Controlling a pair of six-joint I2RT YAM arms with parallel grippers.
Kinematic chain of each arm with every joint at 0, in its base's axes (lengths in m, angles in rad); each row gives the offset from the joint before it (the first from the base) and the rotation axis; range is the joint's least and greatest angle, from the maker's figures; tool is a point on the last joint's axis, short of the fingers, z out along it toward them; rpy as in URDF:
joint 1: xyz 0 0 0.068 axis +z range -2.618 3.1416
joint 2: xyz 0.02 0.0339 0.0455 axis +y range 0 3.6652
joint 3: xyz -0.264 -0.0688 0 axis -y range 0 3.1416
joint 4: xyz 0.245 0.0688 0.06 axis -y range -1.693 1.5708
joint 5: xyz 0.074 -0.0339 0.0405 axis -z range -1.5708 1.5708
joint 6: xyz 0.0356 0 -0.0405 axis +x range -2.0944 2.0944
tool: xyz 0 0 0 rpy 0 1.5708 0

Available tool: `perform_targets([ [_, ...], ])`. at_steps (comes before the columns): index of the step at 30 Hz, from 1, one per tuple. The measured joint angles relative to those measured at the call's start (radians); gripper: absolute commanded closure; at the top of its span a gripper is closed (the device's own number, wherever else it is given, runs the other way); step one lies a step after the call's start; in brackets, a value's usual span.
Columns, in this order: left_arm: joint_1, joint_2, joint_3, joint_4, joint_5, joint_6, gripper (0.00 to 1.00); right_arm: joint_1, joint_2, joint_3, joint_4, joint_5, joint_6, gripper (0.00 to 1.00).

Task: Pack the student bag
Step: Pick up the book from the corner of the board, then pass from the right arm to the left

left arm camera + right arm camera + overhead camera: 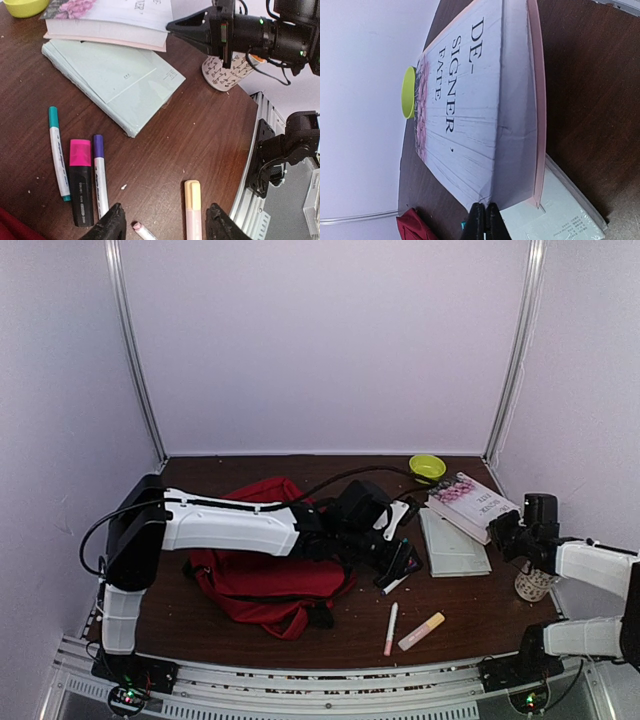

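Observation:
The student bag (262, 575) lies dark red and crumpled at the left of the table, and my left arm reaches over it. A corner of the bag shows in the left wrist view (7, 227) and in the right wrist view (412, 226). My left gripper (396, 562) (165, 226) is open above the table, with a pink-tipped white pen (142, 231) and a peach highlighter (192, 210) between its fingers. My right gripper (503, 531) (485, 221) is shut, its tips against the near corner of the white book (470, 110) (470, 502).
A pale green book (112, 80) (452, 542) lies partly under the white book. A teal pen (57, 152), a pink-and-black highlighter (81, 185) and a purple pen (100, 175) lie beside it. A yellow bowl (427, 466) sits at the back, a patterned cup (534, 585) at the right edge.

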Motion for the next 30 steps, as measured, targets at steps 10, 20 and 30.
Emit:
perform_targets([
  [10, 0.0, -0.095, -0.056, -0.002, -0.08, 0.041, 0.44, 0.066, -0.135, -0.031, -0.09, -0.141, -0.106, 1.0],
  [20, 0.0, -0.146, -0.142, -0.016, -0.15, 0.081, 0.44, 0.144, -0.231, -0.053, -0.2, -0.252, -0.185, 1.0],
  [30, 0.034, -0.148, -0.142, -0.06, -0.185, 0.11, 0.43, 0.191, -0.238, -0.06, -0.282, -0.313, -0.284, 1.0],
])
